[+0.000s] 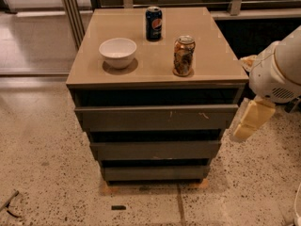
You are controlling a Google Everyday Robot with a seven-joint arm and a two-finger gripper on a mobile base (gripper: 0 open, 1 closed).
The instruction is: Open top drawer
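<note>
Our pincer (250, 120) hangs beside the cabinet (155, 150); it is fully open. The top drawer (141, 119) lies at its nine o'clock.

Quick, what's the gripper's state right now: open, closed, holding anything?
Gripper: hanging beside the right end of the wide grey-brown handleless top drawer front; fully open.

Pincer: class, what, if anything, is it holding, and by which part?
Nothing, as far as can be seen. The pincer hangs to the right of the top drawer, apart from it and touching nothing.
</note>
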